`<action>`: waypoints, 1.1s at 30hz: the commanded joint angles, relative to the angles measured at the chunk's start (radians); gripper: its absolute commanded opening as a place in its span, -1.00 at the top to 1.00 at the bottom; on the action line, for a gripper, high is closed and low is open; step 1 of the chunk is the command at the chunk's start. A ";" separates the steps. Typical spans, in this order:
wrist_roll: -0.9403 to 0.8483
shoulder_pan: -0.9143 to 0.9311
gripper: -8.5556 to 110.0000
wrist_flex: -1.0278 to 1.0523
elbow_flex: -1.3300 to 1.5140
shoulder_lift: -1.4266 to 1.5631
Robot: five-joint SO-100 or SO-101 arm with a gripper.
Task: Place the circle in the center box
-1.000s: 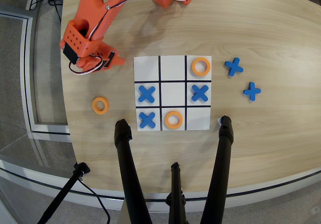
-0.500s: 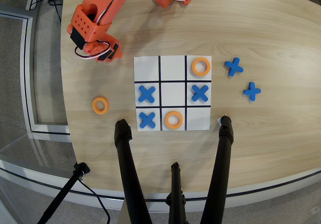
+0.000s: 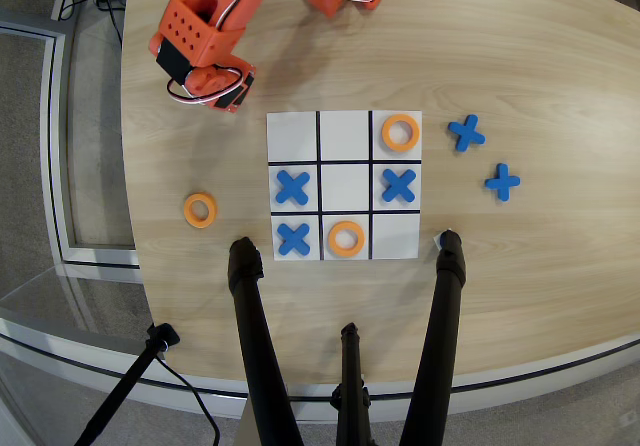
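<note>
You have a wooden table (image 3: 540, 56) under the overhead view, and everything here is placed against the white board (image 3: 344, 185) near its middle. The orange arm (image 3: 215, 16) hangs over the table up and to the left of the board, well apart from it. Its gripper (image 3: 215, 86) points down toward the bare wood near the board's upper-left corner; from this angle I cannot tell whether the fingers are spread or closed, and nothing shows between them.

On the board, the center box (image 3: 345, 185) is empty. Blue crosses sit in the left-middle (image 3: 291, 187), right-middle (image 3: 398, 185) and lower-left (image 3: 293, 238) squares. Orange rings sit in the upper-right (image 3: 400, 132) and lower-middle (image 3: 345, 238) squares. Two spare crosses (image 3: 466, 132) lie on the wood to the right of the board.

I cannot tell whether the circle (image 3: 200, 209) you most likely want is already in the gripper; another lies flat on the wood to the left of the board, level with its lower half and clear of the edge. It is the only loose ring in view.

So, by my reading, the task is not finished: I cannot tell whether the ring is picked up, but the middle square is bare. You need to carry that ring right, and set it in the center box between the two crosses.
</note>
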 commanded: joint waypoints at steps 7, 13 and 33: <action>0.129 -0.238 0.86 0.311 -0.146 0.305; 0.391 -0.558 0.86 0.298 -0.239 0.311; 0.675 -0.871 0.86 0.238 -0.778 -0.394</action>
